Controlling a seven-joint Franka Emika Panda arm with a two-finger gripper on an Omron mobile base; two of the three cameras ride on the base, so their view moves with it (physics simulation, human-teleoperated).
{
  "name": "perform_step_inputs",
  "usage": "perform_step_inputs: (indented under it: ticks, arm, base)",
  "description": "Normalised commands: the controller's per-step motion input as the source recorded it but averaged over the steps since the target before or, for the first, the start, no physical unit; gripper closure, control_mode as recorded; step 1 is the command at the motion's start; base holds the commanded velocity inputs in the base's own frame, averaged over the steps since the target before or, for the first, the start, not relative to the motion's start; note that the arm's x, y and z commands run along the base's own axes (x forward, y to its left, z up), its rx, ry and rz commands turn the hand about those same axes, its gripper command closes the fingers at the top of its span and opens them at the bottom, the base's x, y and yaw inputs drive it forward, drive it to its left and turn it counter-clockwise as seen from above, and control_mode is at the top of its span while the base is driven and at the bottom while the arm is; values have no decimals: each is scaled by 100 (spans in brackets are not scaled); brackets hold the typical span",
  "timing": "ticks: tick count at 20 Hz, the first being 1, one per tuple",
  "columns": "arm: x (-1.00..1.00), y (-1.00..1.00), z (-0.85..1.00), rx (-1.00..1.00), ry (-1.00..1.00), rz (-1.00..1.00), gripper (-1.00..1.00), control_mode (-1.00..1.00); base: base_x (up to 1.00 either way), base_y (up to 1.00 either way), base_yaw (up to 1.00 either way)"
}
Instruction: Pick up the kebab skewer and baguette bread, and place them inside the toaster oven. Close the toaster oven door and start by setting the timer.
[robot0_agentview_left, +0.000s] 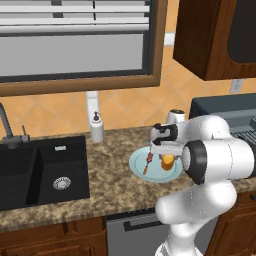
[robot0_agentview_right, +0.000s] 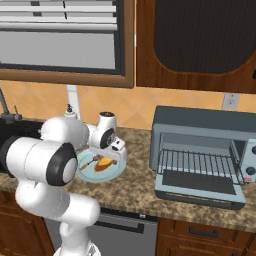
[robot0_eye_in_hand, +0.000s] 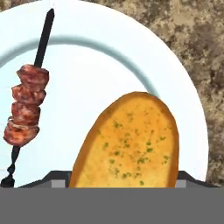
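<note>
The baguette bread (robot0_eye_in_hand: 131, 140), a stubby golden loaf, lies on a pale blue plate (robot0_eye_in_hand: 109, 57) and fills the gap between my fingertips (robot0_eye_in_hand: 59, 178). My gripper (robot0_eye_in_hand: 124, 181) is lowered over it, jaws closed against its sides. The kebab skewer (robot0_eye_in_hand: 26, 113) lies beside it on the same plate. From the base views the gripper (robot0_agentview_left: 167, 152) (robot0_agentview_right: 111, 159) sits low over the plate (robot0_agentview_left: 137, 165) (robot0_agentview_right: 117, 170), with the bread (robot0_agentview_left: 168, 160) (robot0_agentview_right: 104, 164) and skewer (robot0_agentview_left: 148, 162) (robot0_agentview_right: 89, 162) under it. The toaster oven (robot0_agentview_right: 200, 125) stands to the right, its door (robot0_agentview_right: 200, 187) dropped open.
A black sink (robot0_agentview_left: 40, 170) with faucet (robot0_agentview_left: 5, 125) is set into the counter at the left, and a soap dispenser (robot0_agentview_left: 97, 127) stands by its back right corner. Dark wooden cabinets (robot0_agentview_left: 215, 35) hang above the toaster oven (robot0_agentview_left: 220, 105). A wire rack (robot0_agentview_right: 200, 162) shows inside the oven.
</note>
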Motion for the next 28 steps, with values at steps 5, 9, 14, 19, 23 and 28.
perform_step_inputs:
  ticks: [5,9,14,19,23,28]
  arm:
    - [-63,-33,100,10,0,-8,100,-100]
    - [-94,-54,63,12,0,-18,100,-100]
    - [-58,-54,61,10,0,-25,100,-100]
    - [-8,-67,64,8,0,-23,100,-100]
    - [-19,-84,52,7,0,-22,100,-100]
    - [-8,-89,39,13,0,-24,100,-100]
  base:
    - [0,0,0]
    - [0,0,0]
    - [0,0,0]
    - [0,0,0]
    - [0,0,0]
    - [0,0,0]
